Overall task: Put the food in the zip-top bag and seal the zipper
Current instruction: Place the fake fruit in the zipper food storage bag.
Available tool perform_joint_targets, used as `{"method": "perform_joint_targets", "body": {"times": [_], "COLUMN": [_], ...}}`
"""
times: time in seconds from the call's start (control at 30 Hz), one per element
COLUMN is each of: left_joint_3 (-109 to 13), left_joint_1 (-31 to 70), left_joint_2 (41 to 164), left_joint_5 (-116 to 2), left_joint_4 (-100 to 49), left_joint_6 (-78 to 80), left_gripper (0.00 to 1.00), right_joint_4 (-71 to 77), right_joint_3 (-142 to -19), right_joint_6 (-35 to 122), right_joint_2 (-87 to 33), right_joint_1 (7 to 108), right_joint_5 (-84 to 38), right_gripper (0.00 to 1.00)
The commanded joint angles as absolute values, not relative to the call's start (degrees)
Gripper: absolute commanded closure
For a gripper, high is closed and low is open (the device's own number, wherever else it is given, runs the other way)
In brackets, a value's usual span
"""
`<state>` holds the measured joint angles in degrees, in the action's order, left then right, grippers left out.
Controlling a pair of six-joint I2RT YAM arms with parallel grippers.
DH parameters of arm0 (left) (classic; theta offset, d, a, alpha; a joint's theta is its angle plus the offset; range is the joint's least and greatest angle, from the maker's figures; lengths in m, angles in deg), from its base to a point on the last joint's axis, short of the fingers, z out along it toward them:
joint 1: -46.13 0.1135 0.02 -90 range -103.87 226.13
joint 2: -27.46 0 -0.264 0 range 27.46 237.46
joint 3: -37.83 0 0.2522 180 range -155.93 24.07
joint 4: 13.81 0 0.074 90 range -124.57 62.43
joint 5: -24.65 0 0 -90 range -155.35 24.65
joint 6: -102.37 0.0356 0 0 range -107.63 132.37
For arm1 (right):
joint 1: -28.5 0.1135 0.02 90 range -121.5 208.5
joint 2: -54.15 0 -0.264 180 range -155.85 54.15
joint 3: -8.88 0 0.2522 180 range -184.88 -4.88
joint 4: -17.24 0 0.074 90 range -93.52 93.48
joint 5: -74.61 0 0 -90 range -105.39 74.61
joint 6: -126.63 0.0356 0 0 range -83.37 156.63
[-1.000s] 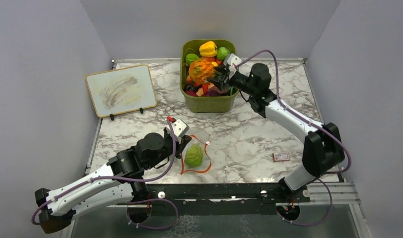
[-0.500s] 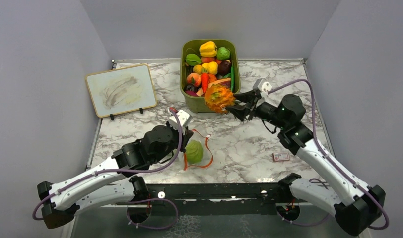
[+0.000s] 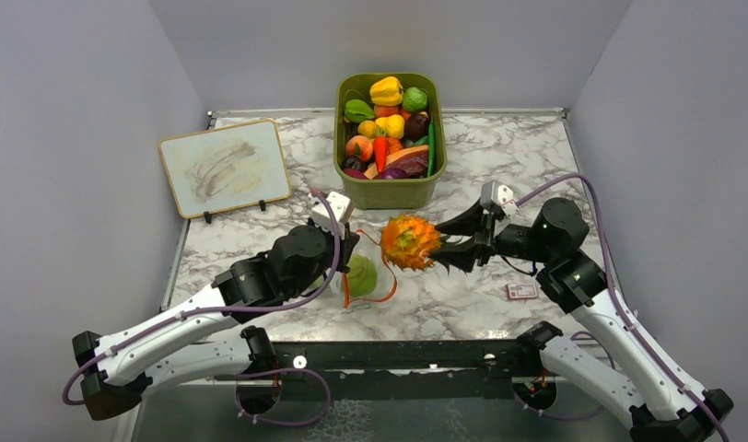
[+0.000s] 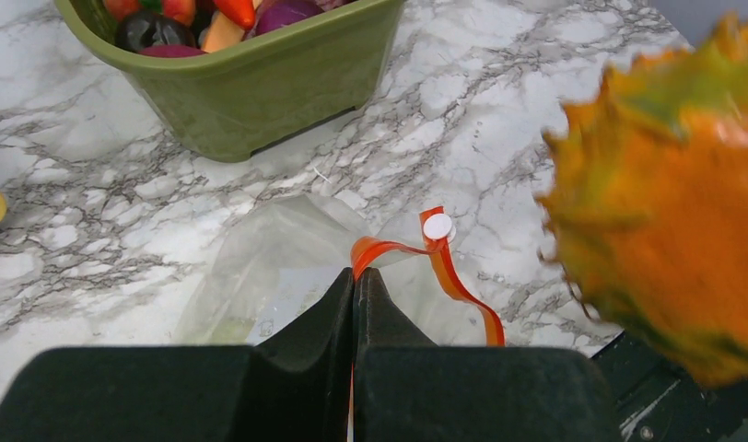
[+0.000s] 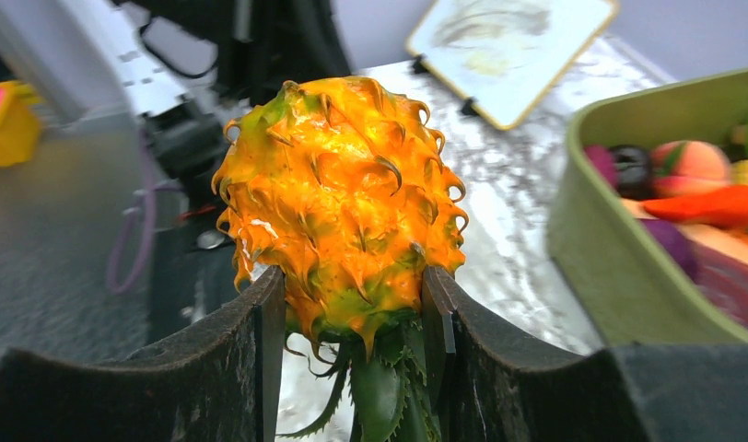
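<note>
Two arms meet near the middle of the marble table [image 3: 499,166]. On the left, the left gripper [image 4: 355,281] has its jaws pressed together with no gap, pinching the zipper [image 4: 441,267] where the orange-red strip meets the clear bag [image 4: 269,267]. From the pinch, the strip loops away to the right and curls back down toward the near edge; a small white round tab sits on it. The bag hangs from the left gripper in front of the olive bin [image 3: 389,193], and one light-green ball [image 3: 361,274] shows through the plastic inside it

On the right, the right gripper [image 5: 352,295] is clamped on the orange fruit [image 5: 338,193], one finger on each side of its lower half, with the green leaves hanging down between the fingers. The fruit is held in the air, clear of the table, just right of the bag's mouth and nearer than the bin. In the left wrist view it looms blurred beside the strip

More toy produce fills the bin. A small whiteboard [image 3: 225,166] stands at the far left, and a small card [image 3: 521,291] lies on the table under the right arm
</note>
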<state>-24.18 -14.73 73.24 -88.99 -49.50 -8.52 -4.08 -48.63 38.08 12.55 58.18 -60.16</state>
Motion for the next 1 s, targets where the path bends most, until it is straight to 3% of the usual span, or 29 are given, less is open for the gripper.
{"method": "perform_joint_targets", "body": {"times": [0.0, 0.33, 0.97], "left_joint_3": [-27.35, -28.94, -24.86], "left_joint_1": [-14.54, -14.42, -14.42], "left_joint_2": [75.02, 77.00, 73.03], "left_joint_5": [-93.50, -91.79, -82.00], "left_joint_4": [-46.65, -43.65, -39.19], "left_joint_6": [-6.91, -6.09, -1.43], "left_gripper": [1.00, 1.00, 1.00], "right_joint_4": [-6.03, 3.31, -8.68], "right_joint_3": [-48.64, -44.45, -51.30], "right_joint_6": [43.13, 52.93, 59.75], "right_joint_2": [12.96, 7.71, -3.52], "right_joint_1": [58.39, 58.43, 63.91], "right_joint_5": [-72.75, -74.95, -57.63], "right_gripper": [0.91, 0.92, 0.94]}}
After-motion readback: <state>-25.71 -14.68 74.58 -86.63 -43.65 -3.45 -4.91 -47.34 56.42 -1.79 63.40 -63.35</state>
